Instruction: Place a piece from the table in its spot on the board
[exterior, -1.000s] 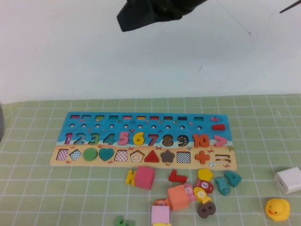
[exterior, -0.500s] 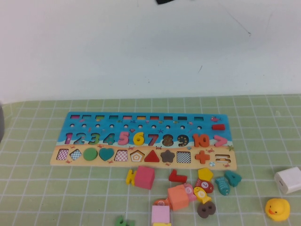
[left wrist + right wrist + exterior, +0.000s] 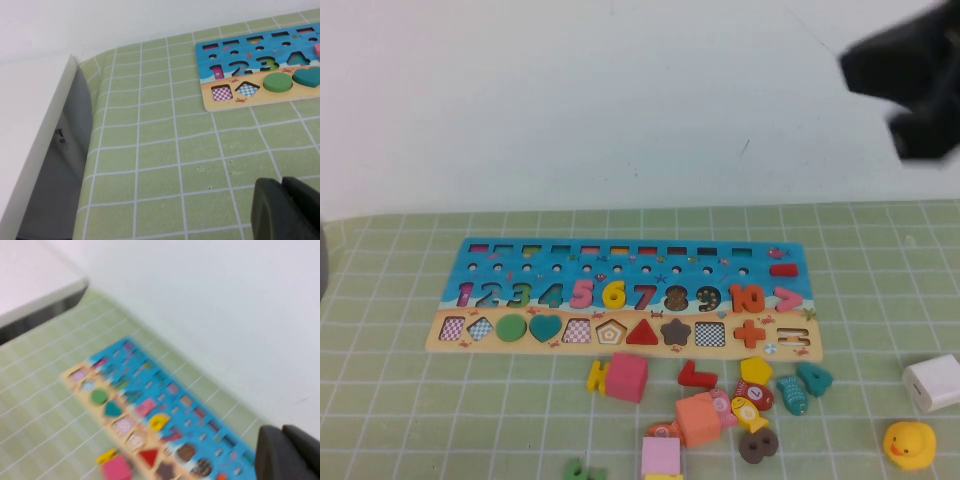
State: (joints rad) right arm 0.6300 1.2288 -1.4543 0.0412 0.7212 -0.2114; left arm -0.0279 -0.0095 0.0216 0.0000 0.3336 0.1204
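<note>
The yellow 6 (image 3: 614,294) sits in its slot on the board (image 3: 620,262). The right gripper (image 3: 910,85) hangs high above the board's right end, fingers together. The left gripper (image 3: 285,210) hangs above the table off the board's left end, fingers together.

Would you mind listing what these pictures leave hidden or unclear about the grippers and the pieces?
- Right gripper: a dark blur in the high view, cut by the frame edge; finger state unreadable.
- Left gripper: the left wrist view's corner cuts it off.
- Board: motion-blurred in the right wrist view; its yellow 6 reads only from above.
- Green piece: cropped, shape unknown.
</note>
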